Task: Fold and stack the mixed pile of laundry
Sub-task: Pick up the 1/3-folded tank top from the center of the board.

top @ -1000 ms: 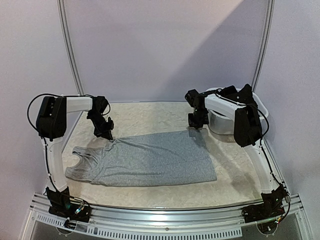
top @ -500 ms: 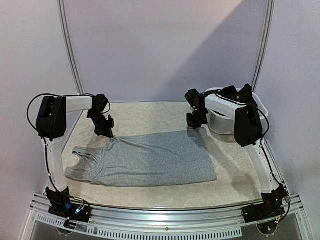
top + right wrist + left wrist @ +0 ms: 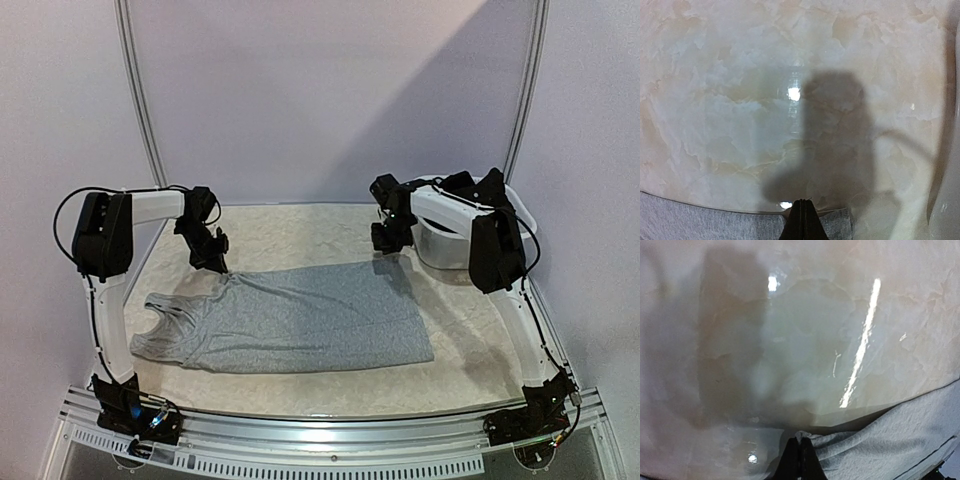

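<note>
A light grey sleeveless top [image 3: 290,320] lies spread flat on the marbled table, straps at the left and hem at the right. My left gripper [image 3: 214,262] is shut on its far edge near the shoulder. In the left wrist view the closed fingers [image 3: 800,460] pinch a bunched bit of the grey top [image 3: 890,440]. My right gripper [image 3: 386,246] is shut on the far hem corner. In the right wrist view its closed fingers [image 3: 803,216] sit on the grey top's edge [image 3: 700,222]. Black cloth shows in the basket, and the printed piece is out of view.
A white plastic laundry basket [image 3: 528,218] stands at the back right behind the right arm; its wall shows in the right wrist view [image 3: 949,210]. The table [image 3: 300,225] has a metal rail along its near edge and walls close behind.
Both grippers have shifted slightly toward the far side while staying shut on the top's far edge. The top itself lies much as before.
</note>
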Controlling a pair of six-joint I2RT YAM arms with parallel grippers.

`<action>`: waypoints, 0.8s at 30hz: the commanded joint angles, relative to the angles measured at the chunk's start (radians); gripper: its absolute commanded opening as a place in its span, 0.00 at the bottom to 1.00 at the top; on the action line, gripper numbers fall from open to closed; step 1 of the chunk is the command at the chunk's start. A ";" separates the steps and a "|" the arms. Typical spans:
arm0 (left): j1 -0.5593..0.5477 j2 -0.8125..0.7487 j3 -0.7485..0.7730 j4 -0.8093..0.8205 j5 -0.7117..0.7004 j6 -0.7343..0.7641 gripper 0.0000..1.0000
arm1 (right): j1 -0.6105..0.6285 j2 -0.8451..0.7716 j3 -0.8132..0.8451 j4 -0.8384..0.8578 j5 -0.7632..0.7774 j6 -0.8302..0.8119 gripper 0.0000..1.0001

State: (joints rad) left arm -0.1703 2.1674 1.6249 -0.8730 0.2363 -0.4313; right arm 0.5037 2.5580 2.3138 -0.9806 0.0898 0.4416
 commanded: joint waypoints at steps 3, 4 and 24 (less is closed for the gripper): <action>-0.008 -0.058 0.024 0.001 0.006 0.010 0.00 | 0.004 -0.072 0.021 -0.019 -0.019 -0.014 0.00; -0.008 -0.059 0.024 0.001 0.008 0.011 0.00 | 0.003 -0.075 0.020 -0.021 -0.019 -0.014 0.00; -0.010 -0.143 -0.065 0.034 0.010 0.033 0.00 | 0.004 -0.207 -0.117 0.009 -0.033 -0.006 0.00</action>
State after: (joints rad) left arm -0.1734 2.0598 1.5860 -0.8574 0.2440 -0.4156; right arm 0.5037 2.4004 2.2124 -0.9749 0.0681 0.4248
